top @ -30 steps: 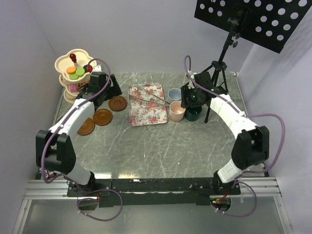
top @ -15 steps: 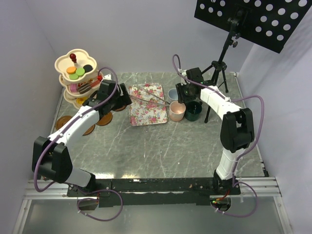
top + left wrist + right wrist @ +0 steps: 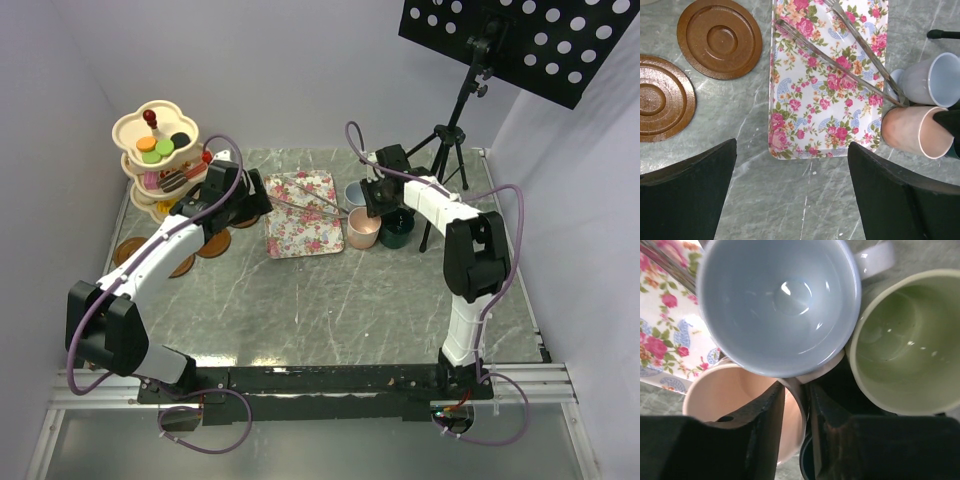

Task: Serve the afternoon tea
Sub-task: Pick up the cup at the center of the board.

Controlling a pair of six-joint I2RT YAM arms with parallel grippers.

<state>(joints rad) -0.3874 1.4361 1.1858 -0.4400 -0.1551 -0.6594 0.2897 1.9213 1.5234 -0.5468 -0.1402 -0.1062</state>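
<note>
The right end effector [image 3: 796, 392] has swung over and is now closing on the rim of the pink mug [image 3: 725, 395] — ready for lifting; the left end effector [image 3: 792, 147] hangs wide apart.

Soft, even white light falls from above in every view, and shadows on the grey marble-patterned desk [image 3: 330, 300] are faint. Small bright glints sit inside the glossy light blue mug [image 3: 780, 305] (and the pale green mug [image 3: 905, 340] beside it). The right claw [image 3: 796, 390], very close, looks dark and blurred.

Overhead overview, wrist views downward, right closest, seemingly sharing pink mug [image 3: 910, 136]
</note>
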